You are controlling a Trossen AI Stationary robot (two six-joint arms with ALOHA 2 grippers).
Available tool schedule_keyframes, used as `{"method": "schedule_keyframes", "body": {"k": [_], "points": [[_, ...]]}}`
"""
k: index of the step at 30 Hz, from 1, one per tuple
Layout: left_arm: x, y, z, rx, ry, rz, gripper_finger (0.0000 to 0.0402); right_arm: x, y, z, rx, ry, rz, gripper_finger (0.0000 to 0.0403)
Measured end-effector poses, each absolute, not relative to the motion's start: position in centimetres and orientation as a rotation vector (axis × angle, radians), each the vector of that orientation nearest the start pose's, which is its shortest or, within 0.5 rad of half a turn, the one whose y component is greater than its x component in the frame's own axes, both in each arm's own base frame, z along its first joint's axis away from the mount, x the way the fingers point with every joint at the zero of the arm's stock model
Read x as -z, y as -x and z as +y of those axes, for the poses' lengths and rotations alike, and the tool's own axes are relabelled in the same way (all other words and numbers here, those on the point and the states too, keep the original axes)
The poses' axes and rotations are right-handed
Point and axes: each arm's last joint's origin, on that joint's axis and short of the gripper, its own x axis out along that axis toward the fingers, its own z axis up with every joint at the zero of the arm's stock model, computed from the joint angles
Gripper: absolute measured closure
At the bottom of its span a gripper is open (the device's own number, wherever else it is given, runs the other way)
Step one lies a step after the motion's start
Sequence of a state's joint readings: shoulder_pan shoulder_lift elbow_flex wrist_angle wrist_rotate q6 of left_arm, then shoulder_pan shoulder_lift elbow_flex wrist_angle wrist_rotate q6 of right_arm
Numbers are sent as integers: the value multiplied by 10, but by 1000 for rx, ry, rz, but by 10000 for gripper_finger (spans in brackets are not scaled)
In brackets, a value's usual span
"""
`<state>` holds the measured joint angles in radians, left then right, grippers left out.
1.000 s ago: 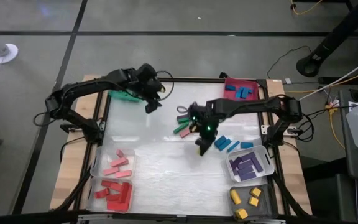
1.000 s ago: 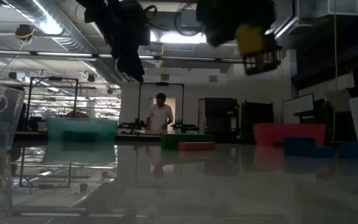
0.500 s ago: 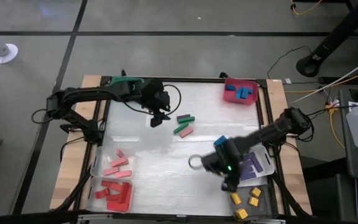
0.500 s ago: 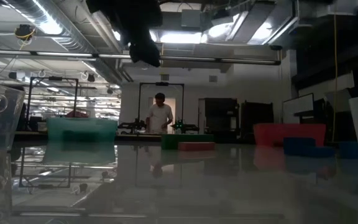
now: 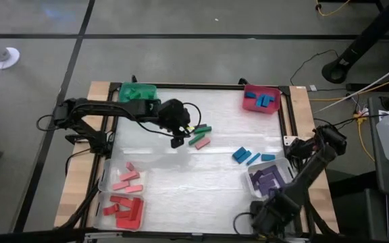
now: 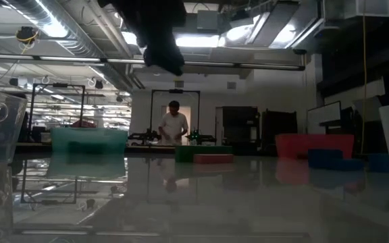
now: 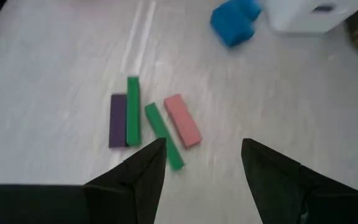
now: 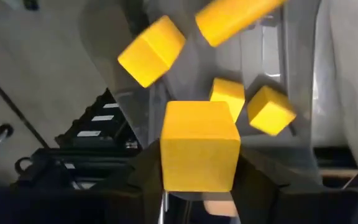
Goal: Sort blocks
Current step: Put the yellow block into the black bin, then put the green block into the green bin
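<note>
My left gripper (image 5: 176, 140) hangs open above the table's middle, just left of a small group of blocks lying flat: two green bars (image 7: 132, 111) (image 7: 163, 135), a purple bar (image 7: 117, 121) and a pink one (image 7: 182, 120). My right gripper (image 5: 265, 219) is at the near right corner, shut on a yellow cube (image 8: 201, 146) above a grey bin (image 8: 191, 74) that holds several yellow blocks (image 8: 269, 109). Four blue blocks (image 5: 252, 157) lie on the table right of centre. My right gripper pinches the yellow cube by two opposite sides (image 8: 166, 155) between its two fingers. The fingers slant down from above. The cube is lifted clear, above the yellow blocks in the grey bin.
A green bin (image 5: 138, 91) stands at the far left, a red bin (image 5: 261, 99) with blue blocks at the far right. Clear bins with pink (image 5: 123, 179) and red blocks (image 5: 121, 209) sit near left, one with purple blocks (image 5: 272, 179) at the right. A person stands far behind the table.
My right gripper has swung with the yellow cube from the table's middle to the near right corner, over the grey bin. My left gripper has moved from beside the green bin toward the right, up to the green and pink blocks.
</note>
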<state>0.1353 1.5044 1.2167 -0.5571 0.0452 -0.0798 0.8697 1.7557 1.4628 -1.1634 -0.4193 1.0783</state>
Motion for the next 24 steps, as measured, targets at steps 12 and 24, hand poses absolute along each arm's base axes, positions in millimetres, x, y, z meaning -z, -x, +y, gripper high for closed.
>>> {"method": "schedule_keyframes", "body": {"k": [12, 24], "points": [[-208, -362, 35, -199, 204, 973, 204, -256, -194, 270, 13, -466, 1796, 151], [-154, -374, 41, -302, 126, 1112, 204, -256, -207, 274, 47, -436, 1504, 150]]}}
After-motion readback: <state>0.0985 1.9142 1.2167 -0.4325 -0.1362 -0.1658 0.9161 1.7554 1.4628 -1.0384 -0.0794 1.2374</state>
